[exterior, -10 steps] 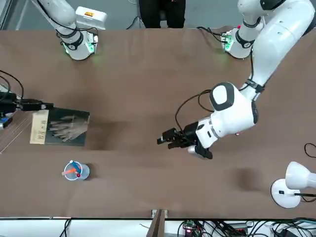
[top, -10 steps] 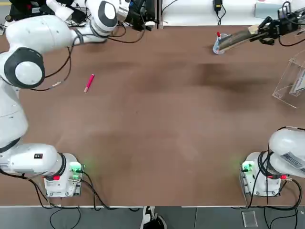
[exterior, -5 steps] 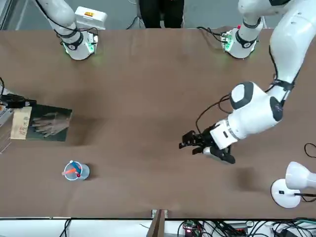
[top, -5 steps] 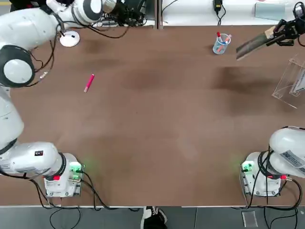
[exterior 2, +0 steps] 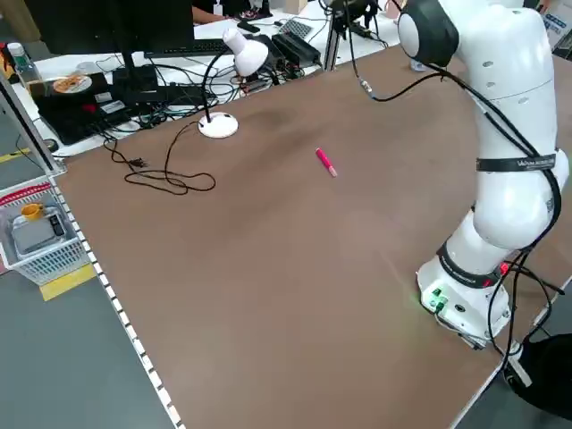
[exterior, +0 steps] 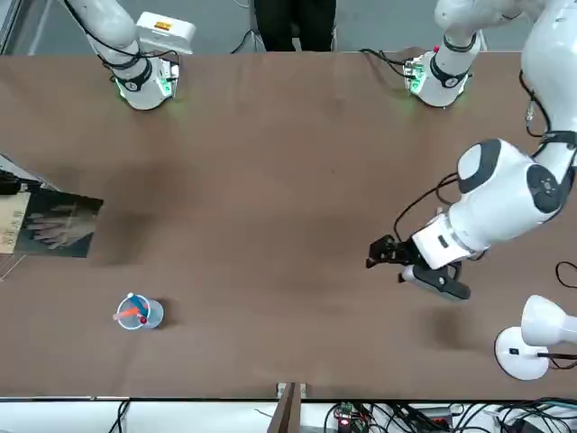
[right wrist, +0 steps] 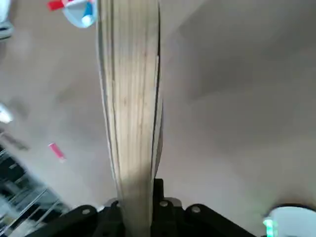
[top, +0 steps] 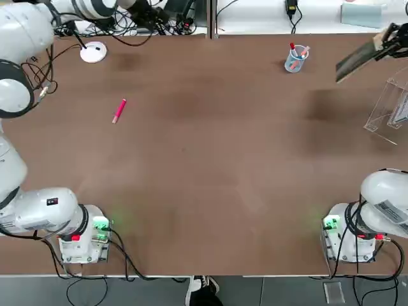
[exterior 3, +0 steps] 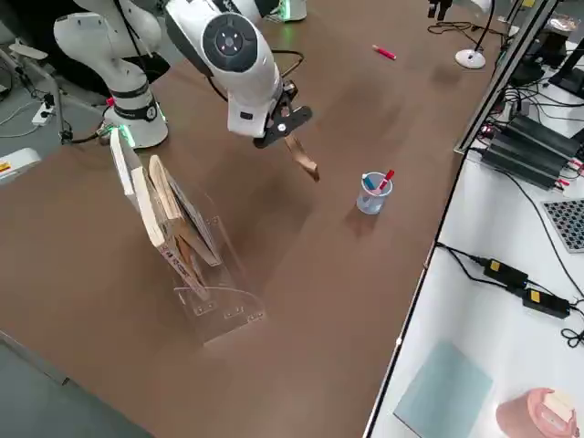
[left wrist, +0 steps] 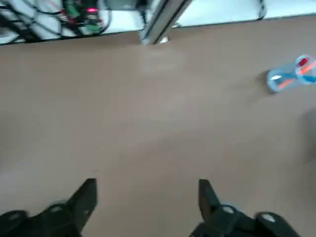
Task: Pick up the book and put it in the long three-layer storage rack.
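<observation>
Book (exterior 3: pixel 304 162), thin, flat and rectangular, hangs above the smooth brown table (top: pixel 210 159) at two o'clock, pinched by the right gripper (exterior 3: pixel 285 121) beside the clear acrylic rack (exterior 3: pixel 196 265). Left gripper (exterior: pixel 389 255) spreads wide, empty, at eleven o'clock.

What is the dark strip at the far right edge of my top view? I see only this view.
Observer: It is the book. The front view shows its dark cover with a pale hand picture.
Operator: Is it lying on something?
Observer: No. In the right side view it hangs in the air from the right gripper, which is shut on its upper edge.
Operator: Is the rack free?
Observer: Not fully. The rack already has some pale flat items leaning in it.
Operator: And the left gripper?
Observer: The left gripper is open and holds nothing.
</observation>
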